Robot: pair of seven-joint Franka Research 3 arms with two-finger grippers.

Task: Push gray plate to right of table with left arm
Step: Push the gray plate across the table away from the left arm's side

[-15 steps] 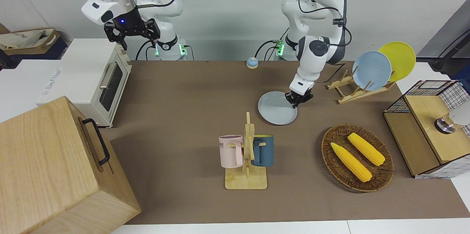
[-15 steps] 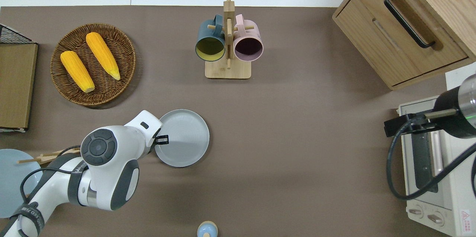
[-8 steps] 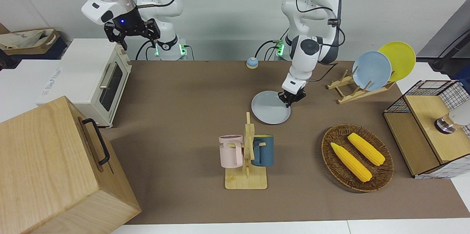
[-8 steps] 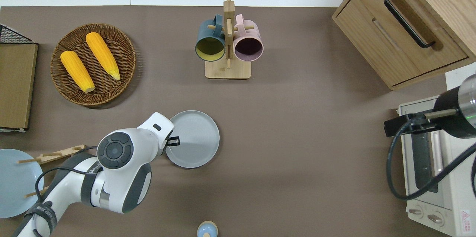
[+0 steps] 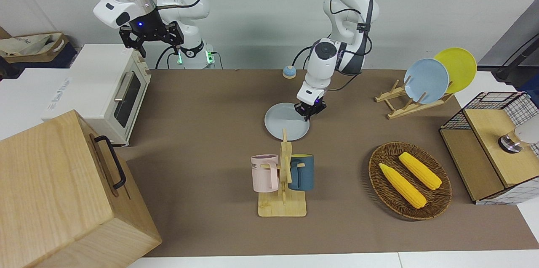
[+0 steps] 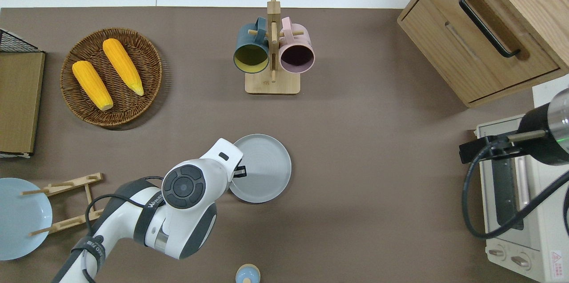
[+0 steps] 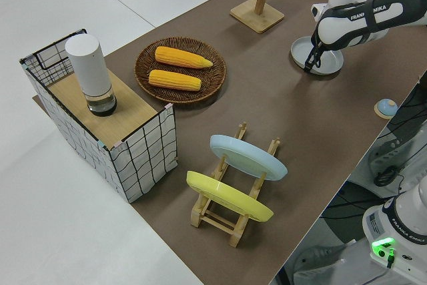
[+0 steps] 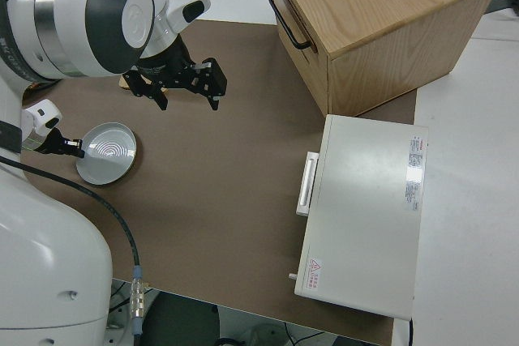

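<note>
Table [image 6: 378,176], brown, mid-push. Gray plate [image 6: 264,172] abt mid-table, nearer robots than mug rack [image 6: 272,74]. Left gripper [image 6: 239,171] low at plate's rim on L-arm end; plate lies toward R-arm end from it, so push line looks clear. Finger gap: closed. R arm parked. Left arm reads "FRANKA".

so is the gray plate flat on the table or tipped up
Flat. The gray plate lies level on the table, its rim even all round, with the left gripper at its edge.
</note>
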